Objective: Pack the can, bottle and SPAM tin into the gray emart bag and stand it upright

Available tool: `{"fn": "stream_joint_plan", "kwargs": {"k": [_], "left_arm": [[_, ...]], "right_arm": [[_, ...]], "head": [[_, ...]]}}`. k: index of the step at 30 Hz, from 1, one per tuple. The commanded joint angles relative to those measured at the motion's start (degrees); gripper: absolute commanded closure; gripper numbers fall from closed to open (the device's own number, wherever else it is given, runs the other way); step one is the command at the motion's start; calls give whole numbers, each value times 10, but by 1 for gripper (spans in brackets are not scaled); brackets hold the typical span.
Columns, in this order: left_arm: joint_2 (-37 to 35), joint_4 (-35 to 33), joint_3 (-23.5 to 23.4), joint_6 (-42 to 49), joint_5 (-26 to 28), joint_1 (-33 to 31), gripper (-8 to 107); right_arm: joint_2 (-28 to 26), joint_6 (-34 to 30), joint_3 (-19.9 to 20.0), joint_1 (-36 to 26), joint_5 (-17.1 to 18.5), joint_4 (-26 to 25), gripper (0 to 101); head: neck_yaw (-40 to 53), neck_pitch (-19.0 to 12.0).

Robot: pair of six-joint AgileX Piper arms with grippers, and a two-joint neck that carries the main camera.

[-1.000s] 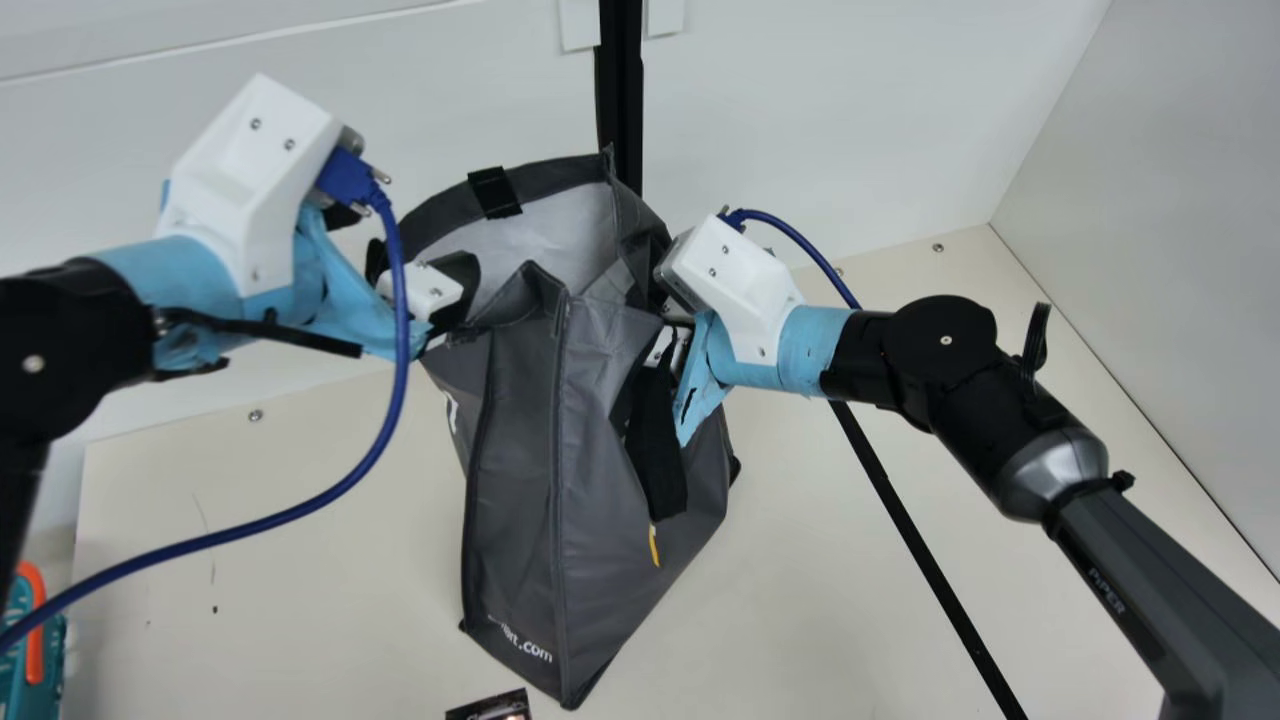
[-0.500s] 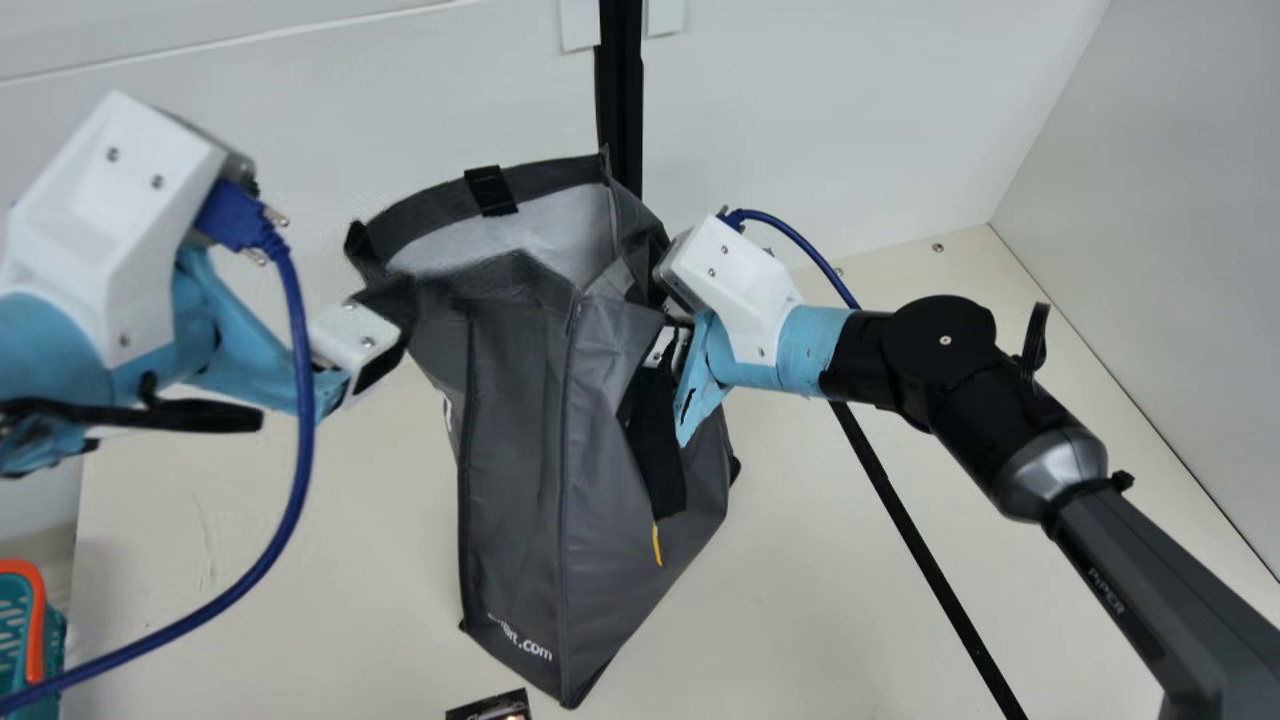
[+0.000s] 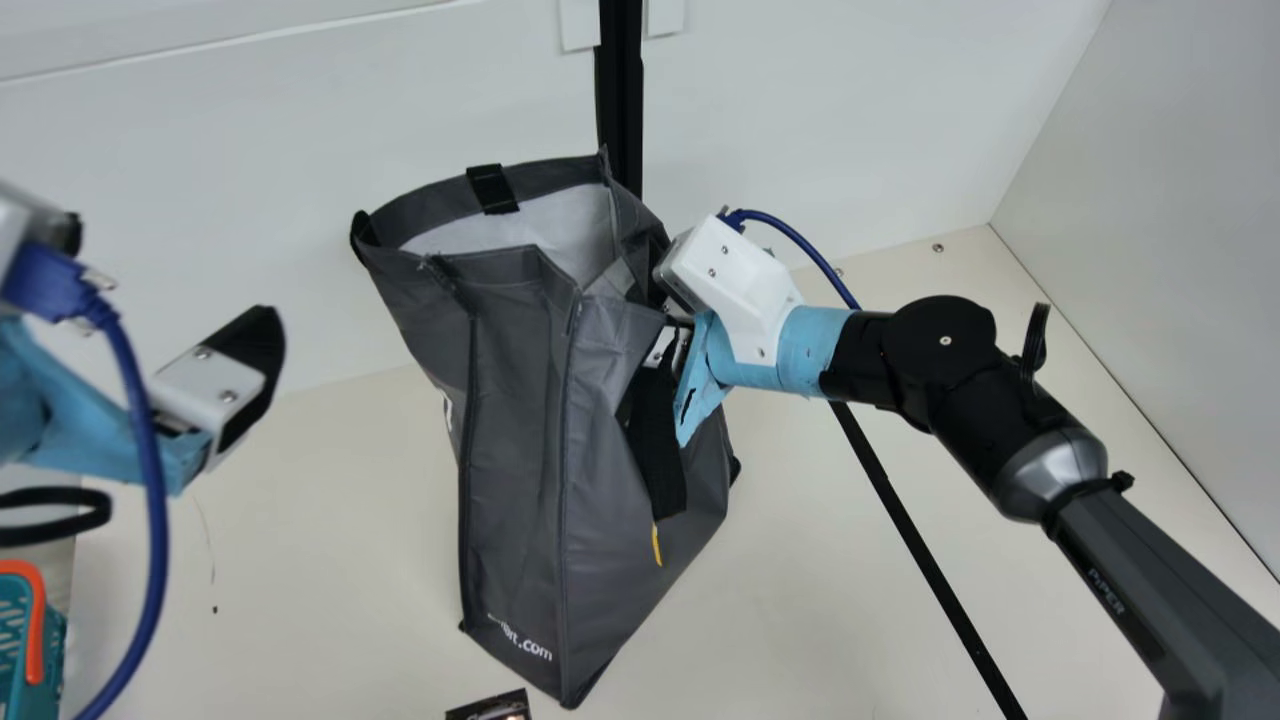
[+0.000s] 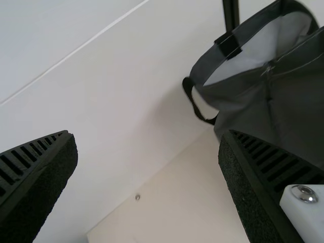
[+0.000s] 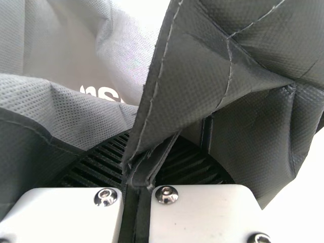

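The gray emart bag (image 3: 520, 430) stands upright, tilted a little, its mouth open at the top and the pale lining showing; what lies deep inside is hidden. Left of the bag and apart from it is my left gripper (image 3: 235, 365). In the left wrist view my left gripper (image 4: 147, 139) is open with nothing between its fingers, and the bag (image 4: 253, 96) is beyond them. My right gripper (image 3: 672, 345) is at the bag's right side near the rim. In the right wrist view my right gripper (image 5: 142, 167) is shut on the folded dark edge of the bag (image 5: 202, 66).
A teal basket (image 3: 20, 640) with an orange handle is at the near left. The top of a dark printed item (image 3: 490, 708) shows at the near edge, just below the bag. White walls rise behind and to the right, with a black post (image 3: 621, 90) behind the bag.
My left gripper has come away from the bag's left rim and moved left. The bag's left corner and front rim have shifted outward. My right arm has stayed still.
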Motion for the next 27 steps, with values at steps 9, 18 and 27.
{"fn": "stream_joint_plan", "kwargs": {"k": [9, 18, 27], "left_arm": [[-77, 22, 89, -56, -11, 50, 9], [-147, 0, 168, -77, -26, 99, 9], [-214, -87, 252, -46, -56, 151, 9]], "right_arm": [[0, 0, 0, 0, 0, 0, 101], [0, 0, 0, 0, 0, 0, 101], [0, 0, 0, 0, 0, 0, 101]], "head": [[0, -13], [0, -13], [0, -13]]}}
